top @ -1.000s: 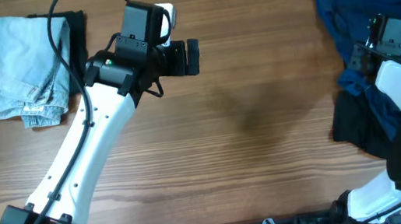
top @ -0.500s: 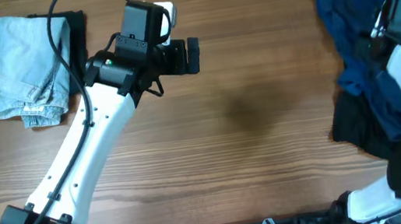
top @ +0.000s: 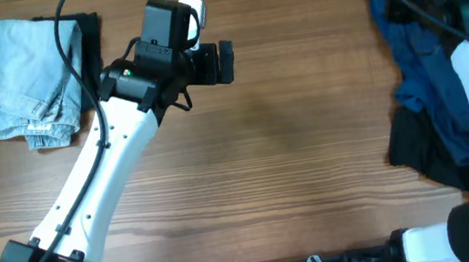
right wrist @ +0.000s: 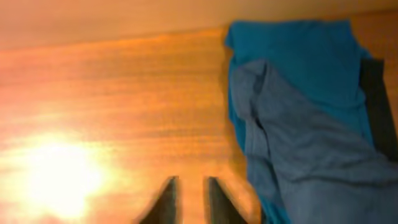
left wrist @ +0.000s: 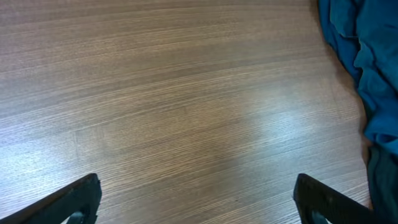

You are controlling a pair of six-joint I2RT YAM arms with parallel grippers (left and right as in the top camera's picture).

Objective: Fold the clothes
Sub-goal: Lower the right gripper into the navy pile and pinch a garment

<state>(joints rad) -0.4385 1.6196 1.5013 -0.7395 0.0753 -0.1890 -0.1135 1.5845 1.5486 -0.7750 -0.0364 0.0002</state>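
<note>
1. My left pincer (top: 223,63) stands wide with nothing between its jaws. It hangs over the bare table (top: 309,139) and faces the unfolded clothes across the wood.
2. My right pincer (right wrist: 189,199) shows only a narrow gap, with wood in it and no cloth. That view is blurred.
3. The unfolded heap (top: 422,59) lies along the table's right edge, its long axis running from the far side toward my base. Its blue edge is just to the right of my right pincer, while my left is well apart. I judge the right arm nearer for the pick.
4. I count two heaps.
   - The right heap holds at least a bright blue piece (right wrist: 292,56), a duller blue piece (right wrist: 311,149) and a black piece (top: 416,147).
   - At the far left, one pale denim piece (top: 21,83) lies bundled on one dark piece (top: 88,28).
</note>
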